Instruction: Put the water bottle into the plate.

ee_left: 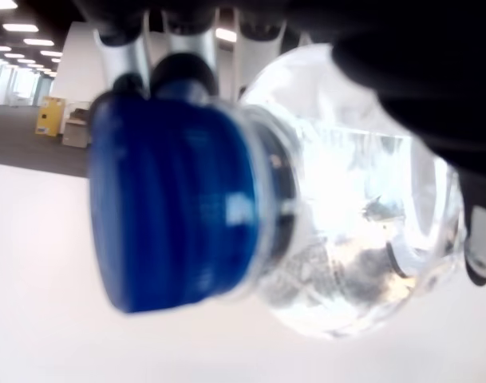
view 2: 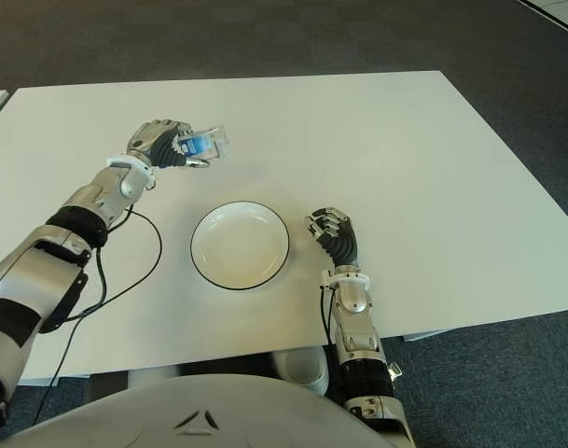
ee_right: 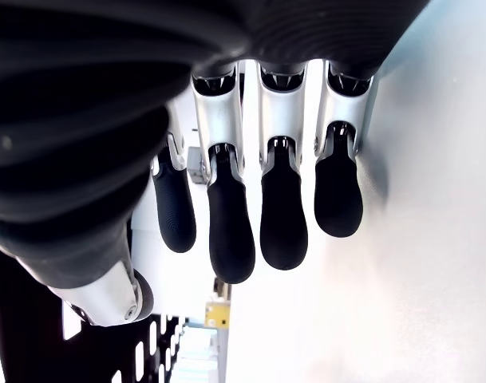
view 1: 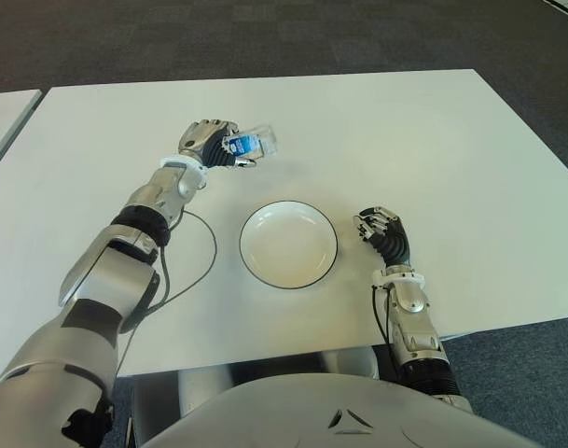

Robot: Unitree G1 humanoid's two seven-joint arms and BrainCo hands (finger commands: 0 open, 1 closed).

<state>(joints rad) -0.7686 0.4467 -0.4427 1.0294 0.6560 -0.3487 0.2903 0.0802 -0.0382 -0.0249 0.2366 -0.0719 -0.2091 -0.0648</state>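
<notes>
Fingers point(view 1: 239, 161) of the left hand point(view 1: 209, 143) are curled around the water bottle point(view 1: 251, 144), which is gripped across its body and lies roughly horizontal, its far end projecting to the right of the hand. The left wrist view shows the bottle's blue cap point(ee_left: 175, 209) and its clear shoulder point(ee_left: 354, 231) close to the camera, with dark fingers wrapped over the top of the bottle. The held bottle sits beyond the plate point(view 1: 289, 244), slightly to its left, apart from it and clear of its rim. The bottle does not touch the white table point(view 1: 433, 149).

The plate is a white round dish with a dark rim, positioned near the front centre of the table, and holds nothing.

The right hand point(view 1: 382, 231) shows just to the right of the plate, near the front edge of the table. Its fingers point(ee_right: 284, 215) hang loosely bent in the right wrist view and grasp nothing.

A black cable point(view 1: 204, 266) loops across the table to the left of the plate, beside the left forearm.
</notes>
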